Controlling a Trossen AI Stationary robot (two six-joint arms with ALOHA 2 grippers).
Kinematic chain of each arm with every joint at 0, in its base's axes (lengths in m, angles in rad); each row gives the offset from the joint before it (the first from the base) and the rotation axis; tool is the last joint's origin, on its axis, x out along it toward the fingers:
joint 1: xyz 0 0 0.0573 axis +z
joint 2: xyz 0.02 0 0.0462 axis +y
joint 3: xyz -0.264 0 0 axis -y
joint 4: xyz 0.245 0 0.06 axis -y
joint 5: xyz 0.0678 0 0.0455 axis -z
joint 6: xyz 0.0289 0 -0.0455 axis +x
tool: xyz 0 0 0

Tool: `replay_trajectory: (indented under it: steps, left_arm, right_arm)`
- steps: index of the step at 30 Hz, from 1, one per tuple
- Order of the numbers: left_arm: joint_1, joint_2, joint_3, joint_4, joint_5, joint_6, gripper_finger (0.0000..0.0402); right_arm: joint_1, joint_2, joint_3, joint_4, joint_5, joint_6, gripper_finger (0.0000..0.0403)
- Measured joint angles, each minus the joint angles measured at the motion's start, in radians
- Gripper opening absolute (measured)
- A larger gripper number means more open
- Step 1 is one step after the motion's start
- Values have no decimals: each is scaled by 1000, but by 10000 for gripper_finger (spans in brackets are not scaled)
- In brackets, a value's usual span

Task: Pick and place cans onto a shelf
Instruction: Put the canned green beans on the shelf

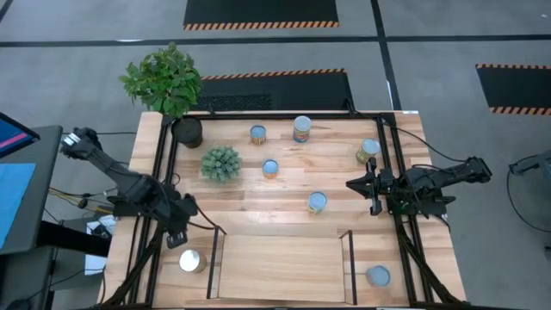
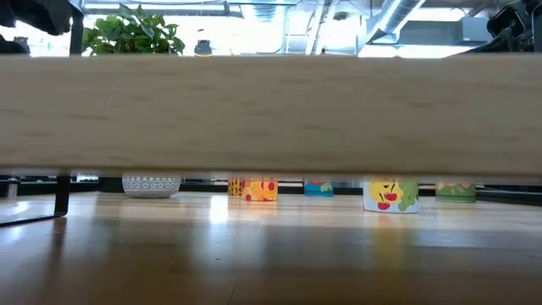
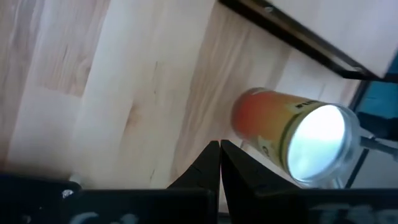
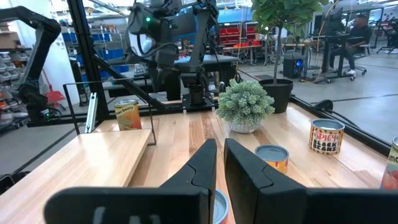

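A: Wooden and pale, the shelf (image 1: 277, 267) lies at 6 o'clock on the surface (image 1: 284, 176), with thin dark brackets at its two sides. No can stands on it yet, so I judge the task is at its beginning.

B: Where are the cans?

A: They are spread out. A white-topped can (image 1: 191, 261) stands just beside the shelf's left bracket, and a blue-topped can (image 1: 378, 275) stands outside the right bracket. Five more stand toward 12 o'clock: one near the middle (image 1: 270, 168), one toward 3 o'clock from the middle (image 1: 317, 202), two at the far edge (image 1: 258, 134) (image 1: 302, 129), and one at the right rail (image 1: 368, 151). All are short metal cylinders with round, shiny tops and coloured labels.

B: And the arms?

A: The left end effector (image 1: 182, 231) hangs close to the white-topped can, its fingers pressed together and holding nothing. In the left wrist view this can (image 3: 292, 134) appears orange and yellow on its side, smooth and glossy. I think it is aiming there because this can is nearest to the shelf.

B: The right one?

A: The right end effector (image 1: 368, 184) waits at 3 o'clock, pointing inward, fingers a little apart and holding nothing. A small green plant (image 1: 220, 164) and a black pot (image 1: 187, 131) stand at 10 o'clock, away from the shelf.
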Motion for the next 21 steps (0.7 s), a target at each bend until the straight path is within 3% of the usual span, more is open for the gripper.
replay_trajectory:
  steps: [21]
  left_arm:
    - [-22,-8,0,-15,-79,144,0]
  right_arm:
    - [0,0,0,-9,0,0,59]
